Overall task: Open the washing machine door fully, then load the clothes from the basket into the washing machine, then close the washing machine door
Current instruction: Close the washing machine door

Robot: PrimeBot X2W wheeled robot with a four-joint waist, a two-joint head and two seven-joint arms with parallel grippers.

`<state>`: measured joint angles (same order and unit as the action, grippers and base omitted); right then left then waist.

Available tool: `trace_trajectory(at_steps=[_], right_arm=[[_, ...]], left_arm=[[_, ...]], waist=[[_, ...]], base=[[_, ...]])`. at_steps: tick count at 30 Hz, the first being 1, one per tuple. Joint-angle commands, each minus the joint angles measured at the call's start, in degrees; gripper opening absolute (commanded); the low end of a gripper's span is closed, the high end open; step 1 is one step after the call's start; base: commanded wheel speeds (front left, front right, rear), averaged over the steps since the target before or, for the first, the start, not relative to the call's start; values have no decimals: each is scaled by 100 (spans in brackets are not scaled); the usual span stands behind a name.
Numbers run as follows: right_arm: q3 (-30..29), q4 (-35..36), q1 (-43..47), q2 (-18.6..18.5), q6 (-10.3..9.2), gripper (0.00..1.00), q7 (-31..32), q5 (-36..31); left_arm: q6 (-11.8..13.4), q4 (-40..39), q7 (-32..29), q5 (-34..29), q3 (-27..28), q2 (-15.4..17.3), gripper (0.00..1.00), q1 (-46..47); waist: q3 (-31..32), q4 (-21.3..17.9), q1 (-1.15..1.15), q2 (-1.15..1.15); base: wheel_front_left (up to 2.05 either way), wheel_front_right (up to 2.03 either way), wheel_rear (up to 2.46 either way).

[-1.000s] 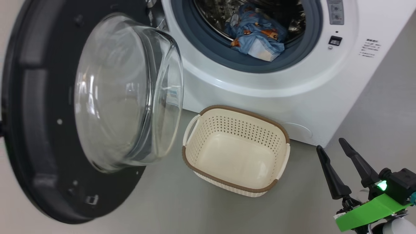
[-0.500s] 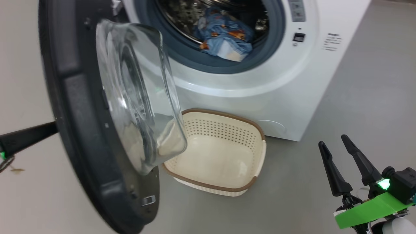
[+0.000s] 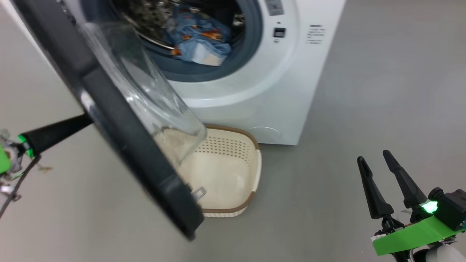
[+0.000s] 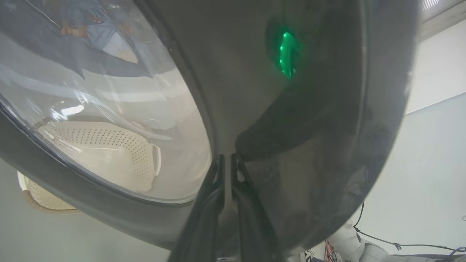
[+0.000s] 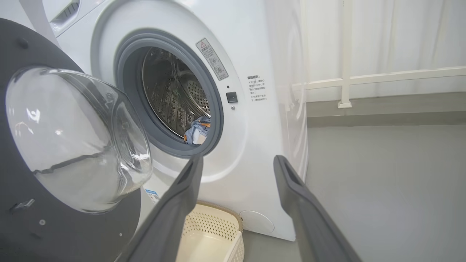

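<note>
While the left claw (image 3: 78, 122) reaches in at the head view's lower left, fingers pressed together and tips hidden behind the black rim of the partly open washing machine door (image 3: 109, 120), the right claw (image 3: 373, 157) hangs spread and empty at lower right, well apart from the washing machine (image 3: 255, 102), with the clothes (image 3: 196, 36) inside it and the basket (image 3: 233, 171) on the floor (image 3: 346, 109) between the claws. In the left wrist view the closed fingertips touch the door's dark outer face, its glass (image 4: 91, 91) just left of them. In the right wrist view the clothes lie above the spread fingers, the basket low between them.
</note>
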<state>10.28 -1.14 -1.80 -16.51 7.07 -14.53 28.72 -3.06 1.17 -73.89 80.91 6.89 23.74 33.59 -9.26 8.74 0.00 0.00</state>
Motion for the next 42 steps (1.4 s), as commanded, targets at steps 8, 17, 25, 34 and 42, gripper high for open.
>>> trace_trajectory(at_steps=[8,17,25,34,42], right_arm=[[13,185,-148,66,42,100,-47,-52],[-39,212,-220,187,42,100,-47,-76],[-77,225,-244,251,42,100,-47,-97],[-91,193,-178,244,42,100,-47,-107],[-52,175,-124,160,42,100,-47,-99]], left_arm=[[-106,16,471,-467,-21,17,0,635],[-217,408,1076,-881,-70,-137,0,1014],[-338,735,1401,-1036,-113,-166,0,1245],[-403,780,1558,-971,30,-58,0,904],[-432,662,1827,-849,313,14,0,158]], waist=[[-247,-768,0,0],[-399,-1164,0,0],[-465,-1279,0,0],[-366,-1092,0,0],[-203,-773,0,0]], base=[[0,0,0],[0,0,0],[0,0,0],[0,0,0],[0,0,0]])
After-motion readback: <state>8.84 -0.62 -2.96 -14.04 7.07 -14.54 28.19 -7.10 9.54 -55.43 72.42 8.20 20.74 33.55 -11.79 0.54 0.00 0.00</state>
